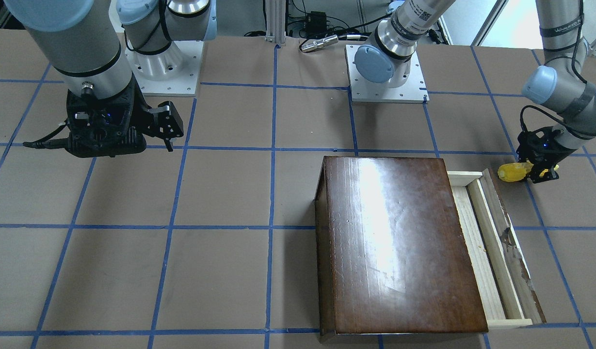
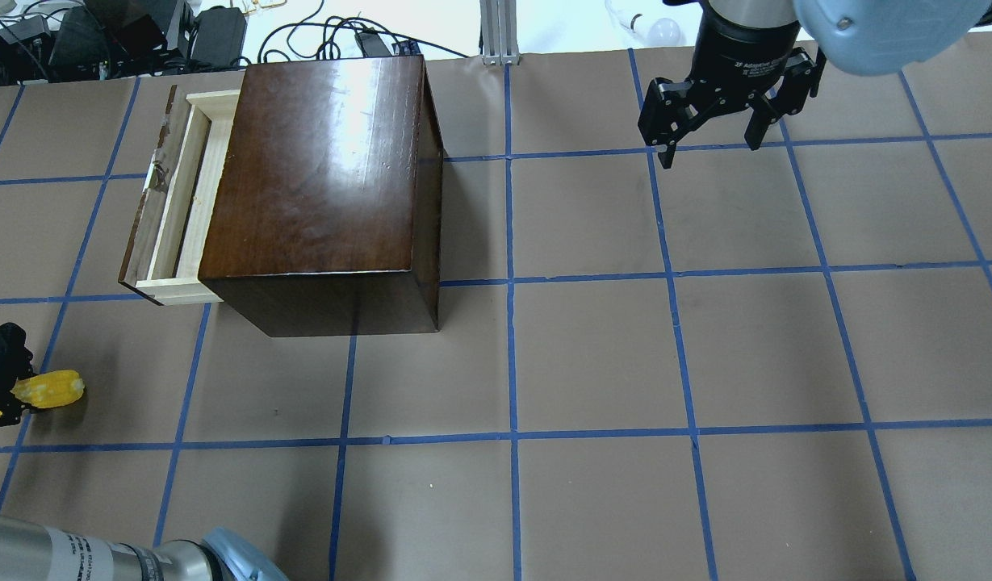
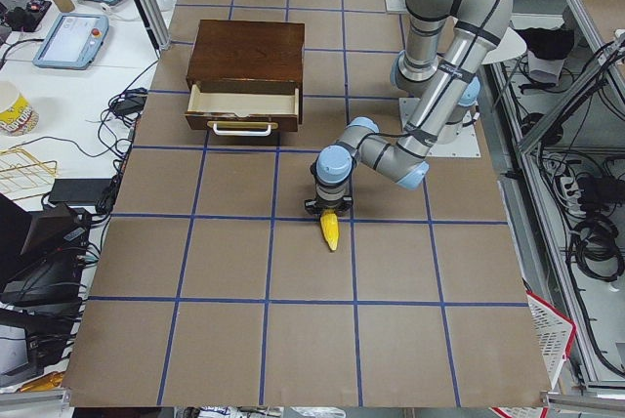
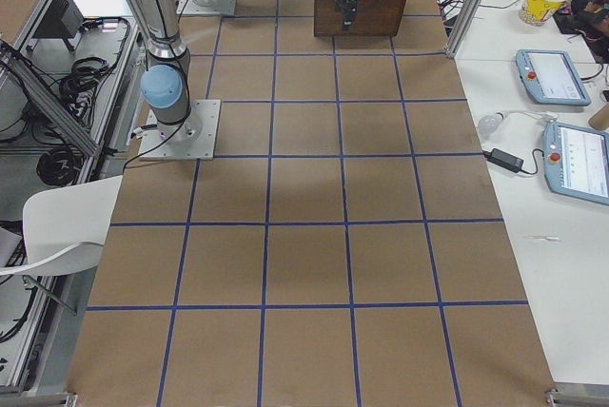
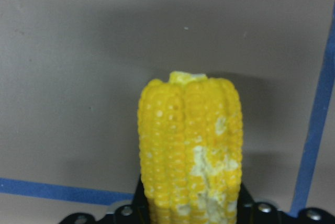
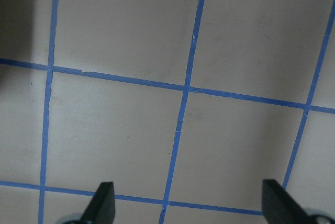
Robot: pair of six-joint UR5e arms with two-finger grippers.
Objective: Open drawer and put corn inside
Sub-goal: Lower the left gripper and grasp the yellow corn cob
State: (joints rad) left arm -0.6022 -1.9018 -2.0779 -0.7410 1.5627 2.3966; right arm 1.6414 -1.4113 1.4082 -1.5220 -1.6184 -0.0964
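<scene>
Corn (image 5: 191,150) pinched tight in the left end effector (image 1: 534,170); right end effector (image 2: 713,153) spread wide, empty.

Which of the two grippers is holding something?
The left gripper: it is shut on the corn. The right gripper is open and empty.

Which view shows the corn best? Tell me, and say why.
The left wrist view: the corn stands large in it, kernels sharp. The front-facing, overhead and left views show only a small yellow cob; the right and right wrist views show none.
</scene>
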